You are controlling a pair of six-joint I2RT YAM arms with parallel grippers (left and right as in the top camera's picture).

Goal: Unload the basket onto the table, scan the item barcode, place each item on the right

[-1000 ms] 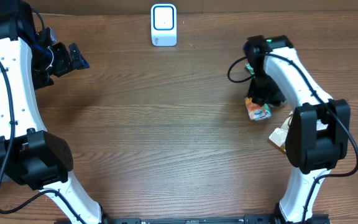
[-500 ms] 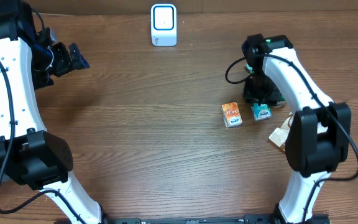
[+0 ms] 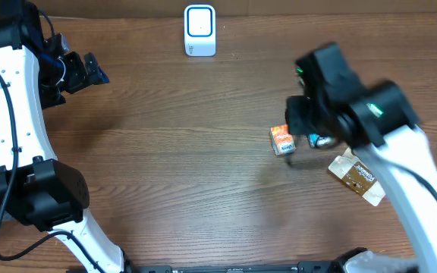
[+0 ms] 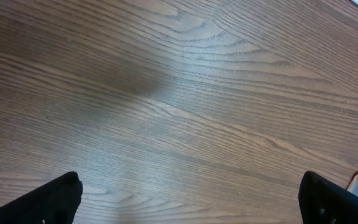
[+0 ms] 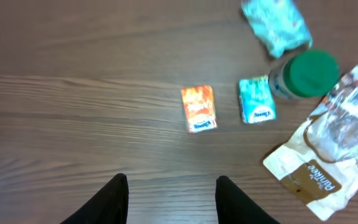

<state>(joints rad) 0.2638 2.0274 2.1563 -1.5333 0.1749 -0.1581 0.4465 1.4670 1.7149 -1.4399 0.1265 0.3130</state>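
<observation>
Well, the orange packet [image 3: 281, 139] lies flat on the table [image 3: 173, 167], right of centre and well short of the scanner [image 3: 199, 30], which stands at the far edge. Bare wood stretches between the two, and there is more of it across the whole middle and left.

The right gripper [image 5: 173, 196] hangs above the table near the packet, its two fingers [image 5: 118, 200] apart with nothing between them. From overhead that arm is a blur, raised well above the table.

Just right of the orange packet, across a narrow strip of wood, lies a teal packet [image 5: 257, 101]. Close against that stands a bottle [image 5: 306, 74] with a green lid. A teal pouch [image 5: 275, 25] lies beyond the bottle. A brown bag [image 5: 306, 177] crowds the near right side, its clear end running off the edge of the wrist view.

The left gripper [image 4: 191, 199] is spread wide over bare wood at the table's far left, holding nothing. A scrap of orange at that view's right edge may be the packet.
</observation>
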